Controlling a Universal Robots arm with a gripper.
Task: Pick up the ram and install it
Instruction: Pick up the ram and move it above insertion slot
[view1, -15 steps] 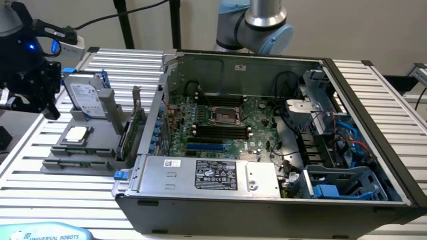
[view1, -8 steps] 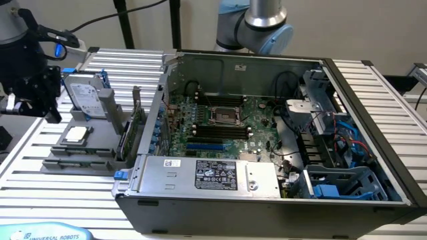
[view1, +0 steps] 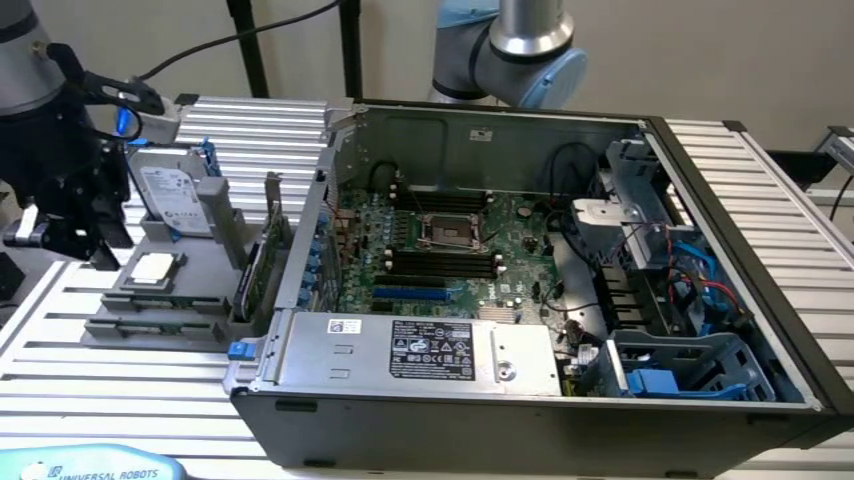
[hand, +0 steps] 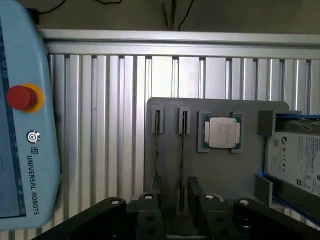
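Black gripper (hand: 176, 186) over flat grey parts holder (hand: 240, 170), jaws apart, holding nothing. Long thin green ram stick (hand: 182, 150) on edge in a holder slot, near square silver processor chip (hand: 222, 132). Open grey computer case (view1: 534, 420) at the exterior view's right.

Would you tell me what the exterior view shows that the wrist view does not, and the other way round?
The exterior view brings in the open computer case, its motherboard with black slots, the power supply and an upright green card. The wrist view adds the pendant's red button and an edge-on look at the ram in the holder's slots. Both share the grey holder, processor, hard drive, pendant and gripper.
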